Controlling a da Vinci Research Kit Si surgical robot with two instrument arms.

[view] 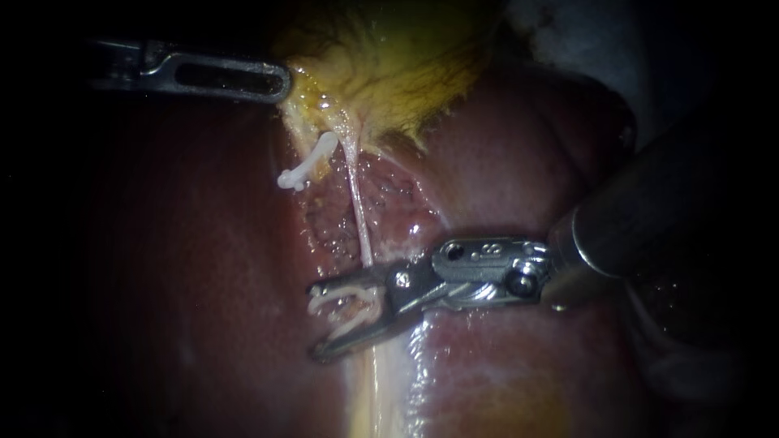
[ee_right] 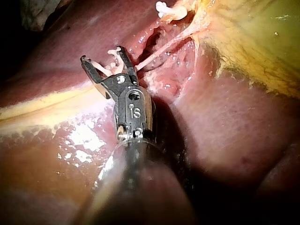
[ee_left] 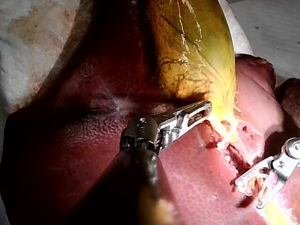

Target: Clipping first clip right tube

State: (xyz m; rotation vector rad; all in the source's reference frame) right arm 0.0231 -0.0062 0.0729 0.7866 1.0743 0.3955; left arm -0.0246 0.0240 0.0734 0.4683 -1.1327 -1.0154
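A thin pale tube [view: 357, 203] runs from the yellow gallbladder [view: 398, 73] down to my right instrument [view: 312, 320] and meets its upper jaw near the hinge. I cannot tell whether the tube lies inside the jaws. Those jaws stand wide apart, with an open white clip [view: 345, 312] seated against both. The right wrist view shows the tube [ee_right: 164, 44] touching the outer side of one jaw of my right instrument [ee_right: 101, 54]. My left instrument [view: 280, 83] holds the gallbladder's edge with its jaws together, and its tip [ee_left: 206, 107] is at the gallbladder's neck.
A second white clip [view: 307, 166] sits on a short stump left of the tube, also seen in the right wrist view [ee_right: 166, 10]. Dark red liver [view: 187, 243] surrounds the raw dissected bed. A pale band [view: 369, 389] runs on below the right jaws.
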